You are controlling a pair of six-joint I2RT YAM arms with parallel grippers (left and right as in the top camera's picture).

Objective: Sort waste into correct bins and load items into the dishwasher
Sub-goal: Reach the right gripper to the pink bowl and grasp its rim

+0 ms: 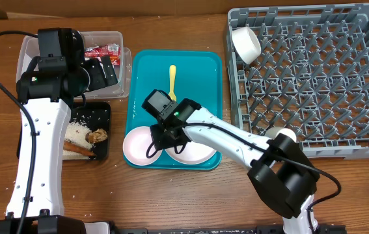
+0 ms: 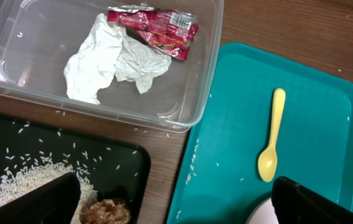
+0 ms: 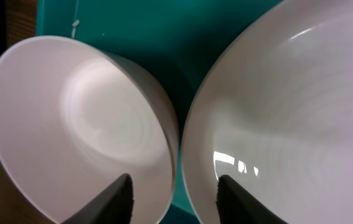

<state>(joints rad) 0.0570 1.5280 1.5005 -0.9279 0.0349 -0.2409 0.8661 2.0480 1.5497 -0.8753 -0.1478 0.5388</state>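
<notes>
One: Two rims sit between the fingers of your right hand (image 3: pixel 173 180), mate. It's spread fairly wide and holding nothing, with one finger down inside the smaller bowl (image 3: pixel 70 137) and the other over the bigger bowl (image 3: pixel 301 124), at the near end of the teal tray (image 1: pixel 197 71). Close up like that and I reckon you pinch both bowls together, or one skids off onto the worktop (image 1: pixel 171 201).

Two: Agreed. Those bowls are just beside each other and I can't tell if they touch, so you've got no slack. Get only the small one's wall in the gap. The sides are glossy too, so a shallow grip could slip on the lift.

One: Your left hand (image 2: pixel 173 180) is wide open and empty as well, hanging over the clear bin. Loose rice (image 2: pixel 20 180) in the black tray would scatter easily.

Two: Further out, the yellow spoon (image 2: pixel 271 146) lies flat mid-tray, which makes it an awkward pick. Left of it the clear bin (image 2: pixel 8 68) already has crumpled paper (image 2: pixel 101 62) and a red wrapper (image 2: pixel 160 25) in it. The dish rack (image 1: pixel 314 78) is off to your right with a white cup (image 1: pixel 245 44) in its far corner. That's a long carry, so a weak hold is what'd bite you.
</notes>
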